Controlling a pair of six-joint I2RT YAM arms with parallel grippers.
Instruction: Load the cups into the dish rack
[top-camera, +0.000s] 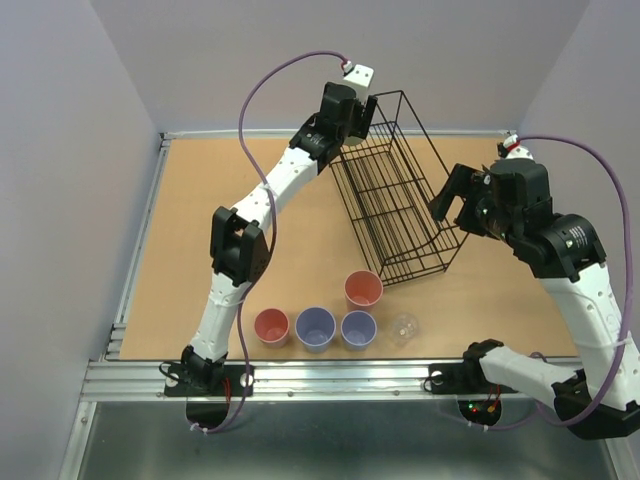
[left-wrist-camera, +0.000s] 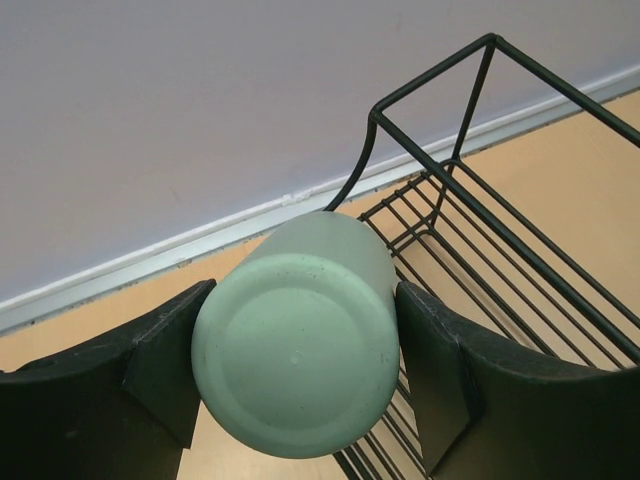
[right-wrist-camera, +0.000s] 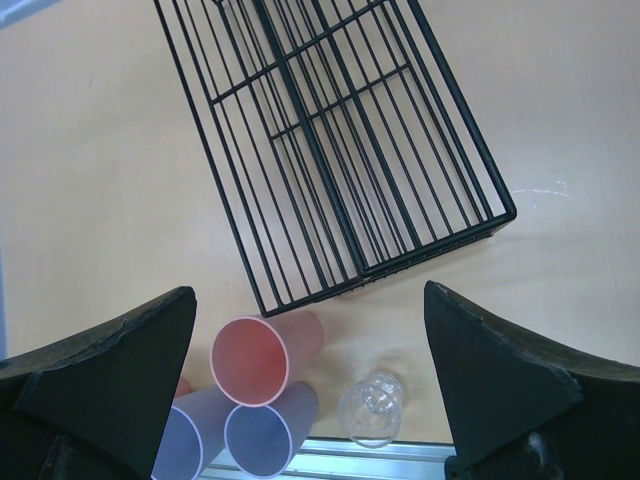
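Pinching a pale green tapered plastic cup (left-wrist-camera: 295, 350) between both black fingers (left-wrist-camera: 165, 360), the left pincer (left-wrist-camera: 300, 330) holds it sideways, with the flat base turned back toward the wrist and the mouth pointing away. Just to the right of this pincer rises a top corner of the black thin-wire dish rack (left-wrist-camera: 500, 230); whether the cup touches the wire I cannot tell.

The right pincer (right-wrist-camera: 308, 300) hangs spread wide, nothing between its fingers (right-wrist-camera: 500, 370). The rack's barred floor lies straight below and ahead of it. Lower between its fingers, a salmon-red plastic cup (right-wrist-camera: 255, 358) stands mouth up on the tan table (right-wrist-camera: 90, 180), just outside the rack's near edge.

Behind that cup, toward the arm bases, a row of cups stands outside the rack, all mouth up: a second salmon-red cup (top-camera: 272, 326), one lavender-blue plastic cup (top-camera: 315, 327), another lavender-blue cup (top-camera: 358, 328) and a small clear cup (top-camera: 403, 326).
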